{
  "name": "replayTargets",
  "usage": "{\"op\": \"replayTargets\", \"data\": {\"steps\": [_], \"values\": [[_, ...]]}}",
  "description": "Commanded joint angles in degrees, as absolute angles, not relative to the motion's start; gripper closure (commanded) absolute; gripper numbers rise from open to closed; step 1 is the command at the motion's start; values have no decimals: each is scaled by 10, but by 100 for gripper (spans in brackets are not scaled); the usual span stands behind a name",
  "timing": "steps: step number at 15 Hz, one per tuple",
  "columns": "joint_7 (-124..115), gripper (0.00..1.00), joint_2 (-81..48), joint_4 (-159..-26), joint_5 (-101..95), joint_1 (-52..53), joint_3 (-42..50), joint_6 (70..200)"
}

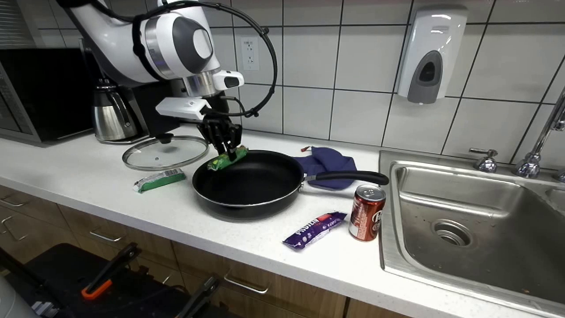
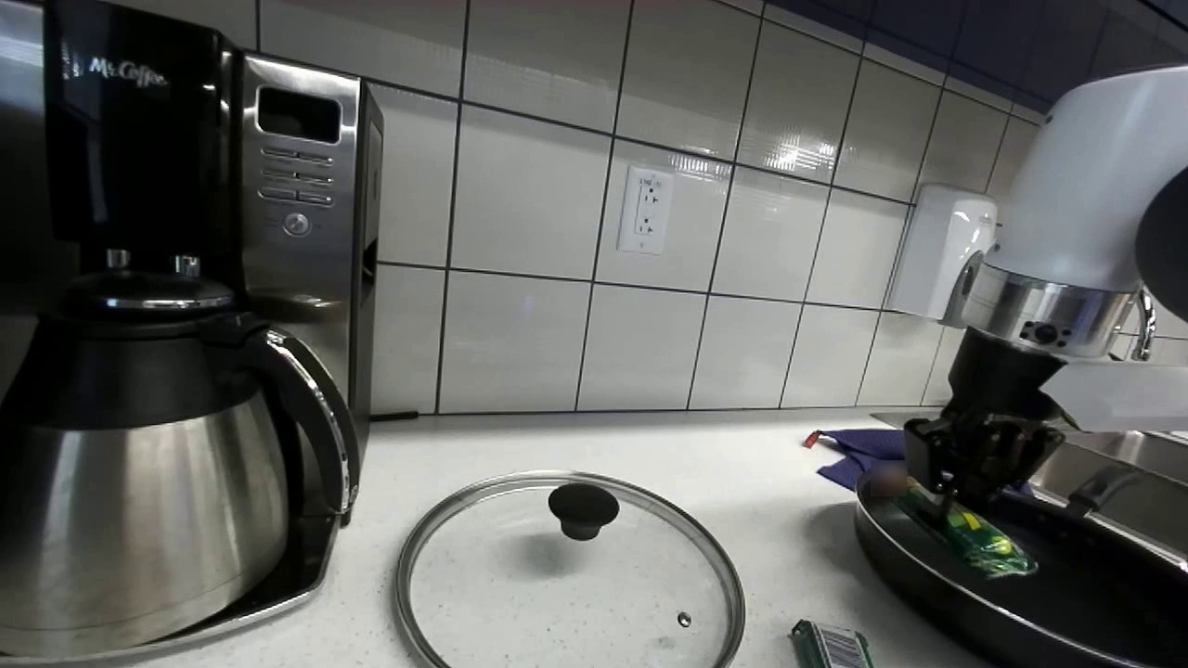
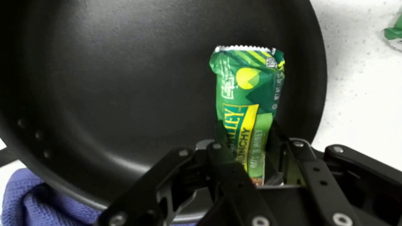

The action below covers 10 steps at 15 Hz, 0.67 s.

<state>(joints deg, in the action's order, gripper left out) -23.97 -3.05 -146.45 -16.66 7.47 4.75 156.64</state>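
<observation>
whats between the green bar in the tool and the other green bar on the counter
In the wrist view, the side wall of the frying pan and then a strip of white counter lie between the held bar and the other bar.

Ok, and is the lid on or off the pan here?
Off: an exterior view shows the lid lying knob-up on the counter, with a gap between it and the pan.
</observation>
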Motion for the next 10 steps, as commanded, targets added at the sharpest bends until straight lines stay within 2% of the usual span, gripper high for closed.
{"op": "replayTargets", "data": {"steps": [1,5,6,7,10], "values": [[-261,90,-19,-1489,-176,45,43,1570],[-266,90,-21,-1494,-178,32,43,1575],[-265,40,-19,-1495,-176,31,42,1573],[-258,38,-15,-1495,-171,31,40,1567],[-249,17,7,-1499,-171,35,33,1540]]}}
